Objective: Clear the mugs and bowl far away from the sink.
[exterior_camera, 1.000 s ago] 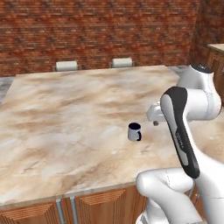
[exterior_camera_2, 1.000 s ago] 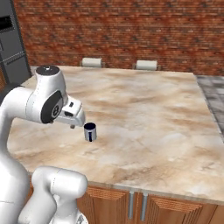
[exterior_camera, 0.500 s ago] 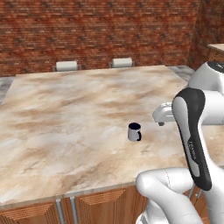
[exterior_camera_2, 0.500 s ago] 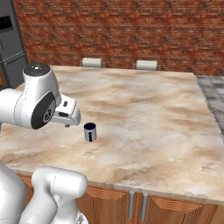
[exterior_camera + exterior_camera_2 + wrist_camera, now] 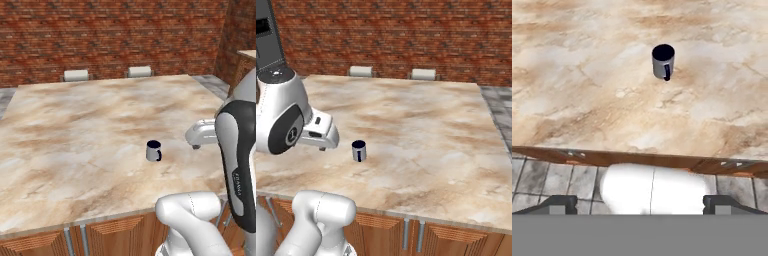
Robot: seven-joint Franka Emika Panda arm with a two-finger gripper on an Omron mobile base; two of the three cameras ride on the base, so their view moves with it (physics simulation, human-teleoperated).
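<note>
One small light grey mug (image 5: 154, 150) (image 5: 358, 150) (image 5: 663, 61) stands upright on the marble counter (image 5: 75, 135), handle toward the counter's front edge. My gripper (image 5: 196, 146) (image 5: 322, 148) (image 5: 639, 204) hovers open and empty a short way from the mug, on the side near the front edge, touching nothing. In the hand view its fingertips (image 5: 558, 203) stand far apart at the bottom and the mug is well ahead of them. The bowl and the sink are out of view.
Two pale seat backs (image 5: 76, 75) (image 5: 139, 71) line the counter's far edge before a brick wall. Wooden cabinet fronts (image 5: 416, 235) run under the near edge, with grey floor tiles (image 5: 542, 182) below. A dark appliance (image 5: 267, 40) stands at far left.
My gripper has drawn back from the mug toward the counter's front edge, staying open. The mug has not moved.
</note>
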